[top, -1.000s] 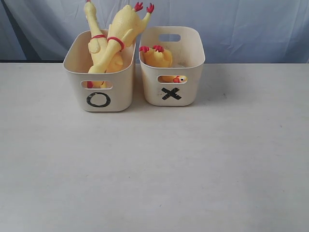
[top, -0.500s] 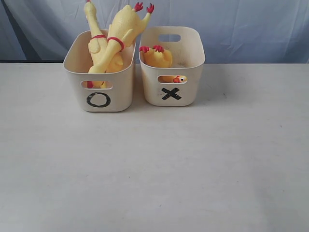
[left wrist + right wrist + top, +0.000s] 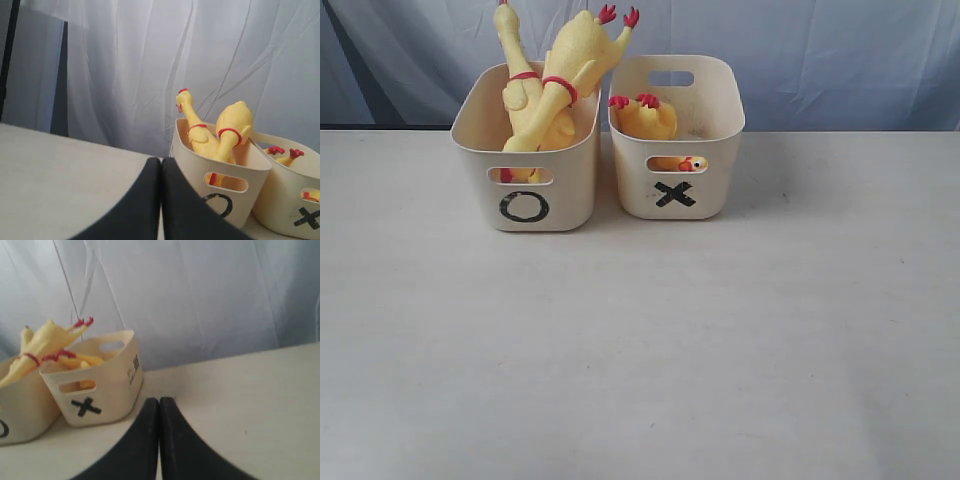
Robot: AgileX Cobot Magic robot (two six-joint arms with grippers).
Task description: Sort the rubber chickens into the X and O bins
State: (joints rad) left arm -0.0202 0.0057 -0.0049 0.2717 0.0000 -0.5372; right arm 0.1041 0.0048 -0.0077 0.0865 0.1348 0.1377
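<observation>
Unchanged this past second: left fingers [image 3: 142, 210] and right fingers [image 3: 146, 440], pressed together and empty, well short of the O bin [image 3: 570, 195]; table [image 3: 640, 350]; two long rubber chickens [image 3: 560, 85] inside it; short rubber chicken [image 3: 645, 120] in the X bin [image 3: 720, 185] just beside it; sorting apparently complete.

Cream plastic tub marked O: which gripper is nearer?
Left. The left gripper sits well short of the cream O tub; from the right gripper, it lies beyond the cream X tub.
</observation>
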